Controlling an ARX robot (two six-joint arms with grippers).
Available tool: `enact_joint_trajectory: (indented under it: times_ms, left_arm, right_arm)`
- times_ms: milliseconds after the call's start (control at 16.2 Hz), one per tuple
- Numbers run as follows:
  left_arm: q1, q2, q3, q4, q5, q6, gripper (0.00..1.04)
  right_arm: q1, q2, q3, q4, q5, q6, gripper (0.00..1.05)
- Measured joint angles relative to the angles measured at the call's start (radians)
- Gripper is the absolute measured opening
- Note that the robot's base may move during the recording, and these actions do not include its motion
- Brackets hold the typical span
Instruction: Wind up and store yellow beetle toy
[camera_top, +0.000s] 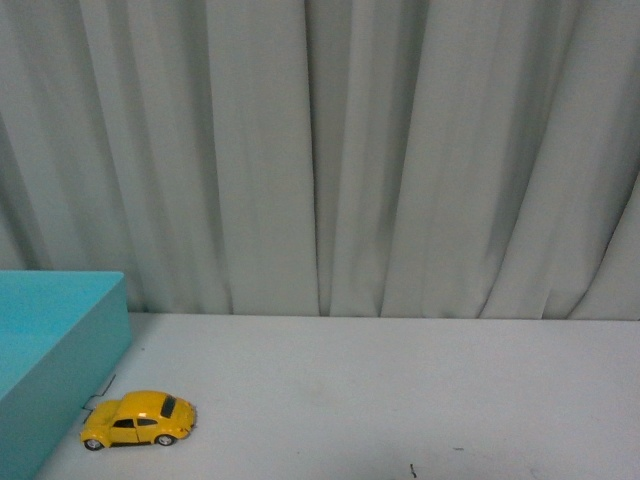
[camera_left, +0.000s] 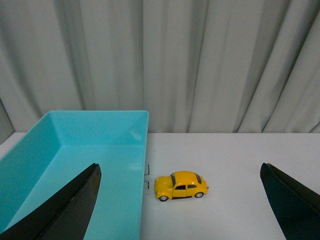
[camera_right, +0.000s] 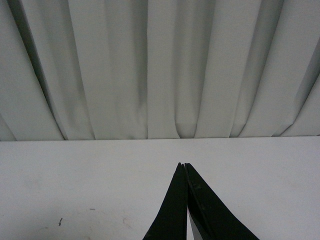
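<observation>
A yellow beetle toy (camera_top: 138, 420) sits on its wheels, side-on, near the front edge of a pale grey tabletop (camera_top: 400, 380), at about 7 o'clock in the front view. Just beside it, at its 9 o'clock, stands the outer wall of an open turquoise box (camera_top: 60, 350); the two are close but apart. A pleated grey curtain (camera_top: 320, 150) hangs behind, at 12 o'clock. In the left wrist view, the left arm's jaws are spread wide, with the toy lying beyond and between them. The right arm's jaws are pressed together above the tabletop.
</observation>
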Motion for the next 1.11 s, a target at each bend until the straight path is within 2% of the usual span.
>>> enact_joint_trajectory:
  times_ms: [432, 1111]
  left_arm:
    - [0.000, 0.000, 0.000, 0.000, 0.000, 0.000, 0.98]
    - [0.000, 0.000, 0.000, 0.000, 0.000, 0.000, 0.98]
  right_arm:
    - [0.000, -0.276, -0.001, -0.264, 0.000, 0.000, 0.02]
    - [0.000, -0.481, -0.001, -0.467, 0.000, 0.000, 0.02]
